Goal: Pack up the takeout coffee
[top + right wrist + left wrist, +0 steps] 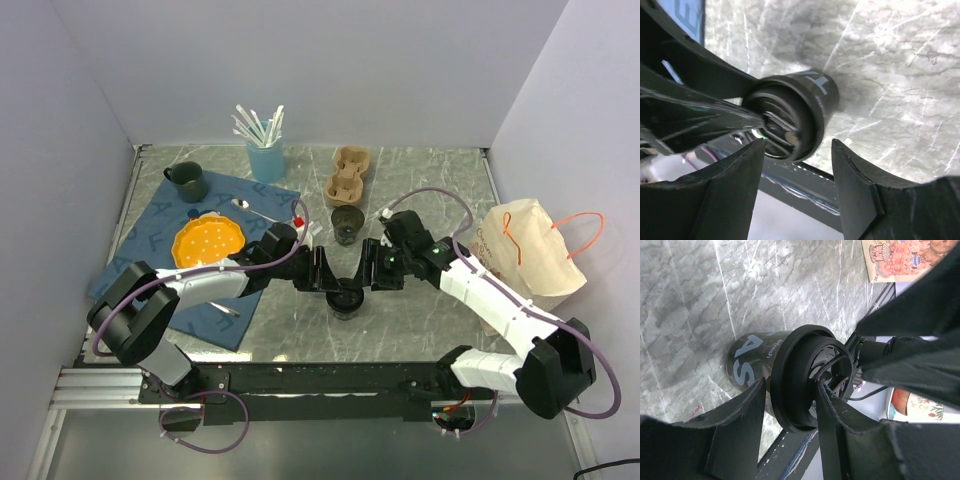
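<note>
- Black lidded cup stands mid-table on the grey marble table, between both arms.
- It is upright, with its long axis vertical and the lid on top.
- Left pincer: fingers part-open astride the lid. I cannot tell whether they grip it.
- Right pincer: part-open, holding nothing.
- Risk: a squeeze at the lid may pop it off, and the crowding fingers could tip the cup.
</note>
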You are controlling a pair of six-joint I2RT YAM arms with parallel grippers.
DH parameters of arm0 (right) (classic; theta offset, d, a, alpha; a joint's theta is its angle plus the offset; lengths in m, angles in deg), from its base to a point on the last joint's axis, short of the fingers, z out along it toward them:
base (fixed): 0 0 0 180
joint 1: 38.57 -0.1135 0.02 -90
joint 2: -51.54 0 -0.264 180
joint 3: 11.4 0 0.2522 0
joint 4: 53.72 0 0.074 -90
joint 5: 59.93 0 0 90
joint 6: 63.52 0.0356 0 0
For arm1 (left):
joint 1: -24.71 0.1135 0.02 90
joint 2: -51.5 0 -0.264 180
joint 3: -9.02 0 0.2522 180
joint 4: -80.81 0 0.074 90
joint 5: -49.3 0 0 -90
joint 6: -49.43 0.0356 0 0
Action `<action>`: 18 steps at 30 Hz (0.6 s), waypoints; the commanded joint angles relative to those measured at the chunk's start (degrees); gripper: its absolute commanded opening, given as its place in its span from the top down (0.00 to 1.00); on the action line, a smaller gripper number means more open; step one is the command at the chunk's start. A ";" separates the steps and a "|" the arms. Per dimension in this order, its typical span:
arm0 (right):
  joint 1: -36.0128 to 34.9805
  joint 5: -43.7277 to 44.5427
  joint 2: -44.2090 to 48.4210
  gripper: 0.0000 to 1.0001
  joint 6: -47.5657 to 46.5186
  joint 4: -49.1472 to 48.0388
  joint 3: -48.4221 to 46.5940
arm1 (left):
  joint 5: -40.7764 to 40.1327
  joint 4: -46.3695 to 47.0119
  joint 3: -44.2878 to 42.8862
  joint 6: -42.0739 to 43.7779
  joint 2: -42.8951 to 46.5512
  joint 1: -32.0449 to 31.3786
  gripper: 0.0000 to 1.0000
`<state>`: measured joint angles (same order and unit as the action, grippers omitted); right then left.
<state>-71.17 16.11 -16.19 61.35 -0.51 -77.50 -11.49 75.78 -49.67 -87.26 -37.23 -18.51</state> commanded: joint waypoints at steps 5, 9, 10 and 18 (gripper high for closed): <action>4.47 -14.42 -1.00 0.37 -8.42 -8.14 4.08 | -2.14 -7.41 0.02 5.04 -2.24 -0.72 0.59; 4.91 -18.99 -3.81 0.38 -8.94 -12.27 4.96 | -1.88 -7.59 -0.42 5.30 -2.68 -0.81 0.59; 4.91 -19.79 -4.43 0.39 -9.29 -12.89 5.05 | -1.88 -7.68 -0.42 5.39 -2.77 -0.81 0.59; 4.91 -22.78 -8.03 0.44 -10.18 -15.88 6.19 | -1.79 -7.68 -0.69 5.30 -3.12 -0.72 0.59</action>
<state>-65.86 -1.26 -23.90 52.08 -10.74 -72.41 -11.08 73.95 -51.02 -84.77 -37.64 -18.62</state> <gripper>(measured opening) 0.568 0.438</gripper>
